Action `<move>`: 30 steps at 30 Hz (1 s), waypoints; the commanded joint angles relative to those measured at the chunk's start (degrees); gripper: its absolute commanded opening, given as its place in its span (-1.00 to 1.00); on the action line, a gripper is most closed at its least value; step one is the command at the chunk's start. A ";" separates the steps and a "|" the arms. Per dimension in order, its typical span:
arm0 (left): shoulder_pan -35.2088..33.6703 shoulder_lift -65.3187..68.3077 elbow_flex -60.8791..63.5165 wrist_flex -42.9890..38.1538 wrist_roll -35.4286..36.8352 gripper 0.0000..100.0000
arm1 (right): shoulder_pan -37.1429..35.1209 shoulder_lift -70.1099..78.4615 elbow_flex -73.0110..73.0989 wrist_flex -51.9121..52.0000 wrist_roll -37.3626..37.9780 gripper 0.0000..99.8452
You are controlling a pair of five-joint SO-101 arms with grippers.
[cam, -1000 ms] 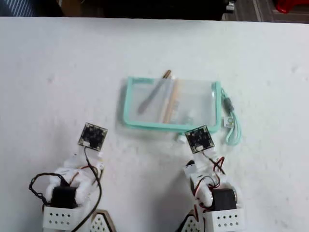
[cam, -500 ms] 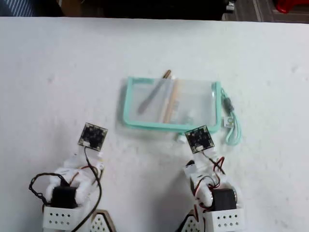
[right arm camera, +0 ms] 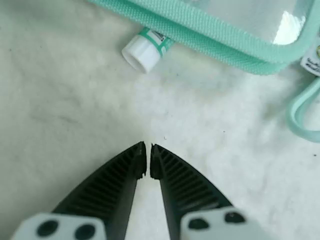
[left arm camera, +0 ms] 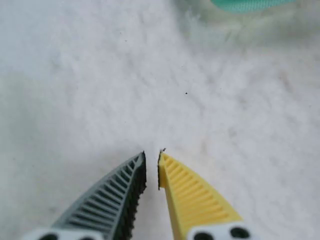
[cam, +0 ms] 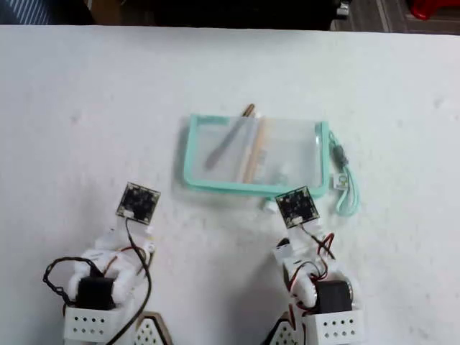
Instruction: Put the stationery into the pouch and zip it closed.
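A clear pouch point(cam: 255, 157) with a mint-green border lies flat at the table's middle. Through its clear side I see a grey pen point(cam: 224, 144) and a wooden pencil point(cam: 253, 152), and a brown tip point(cam: 248, 110) pokes past its far edge. A white-capped tube point(right arm camera: 145, 47) lies against the pouch's near edge point(right arm camera: 215, 37), just beyond my right gripper point(right arm camera: 148, 149), which is shut and holds nothing. My left gripper point(left arm camera: 151, 157) is also shut and holds nothing. It rests over bare table, short of the pouch's corner point(left arm camera: 250, 4).
A mint wrist strap point(cam: 345, 190) with a small tag trails from the pouch's right end. It also shows as the strap point(right arm camera: 305, 117) beside my right gripper. Both arm bases sit at the table's near edge. White table point(cam: 86, 108) spreads all around.
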 commanded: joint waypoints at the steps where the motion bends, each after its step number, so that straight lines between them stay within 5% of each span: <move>1: 0.66 -0.75 -0.18 0.35 0.00 -0.85 | -0.57 -0.13 0.53 0.40 -0.53 -0.96; 5: 0.84 -0.75 -0.18 0.35 0.09 -0.85 | -0.66 -0.22 0.53 -0.31 -0.35 -0.96; 13: 0.57 -0.75 -0.18 -4.92 -0.26 -0.86 | -0.13 -0.22 0.53 -18.33 -0.53 -0.96; 21: 0.57 -0.75 -0.53 -22.24 0.09 -0.86 | -0.13 -0.13 0.53 -18.24 -0.53 -0.96; 30: -0.84 -0.84 -10.64 -21.45 -3.60 -0.85 | 6.11 -0.13 0.53 -18.15 -0.18 -0.96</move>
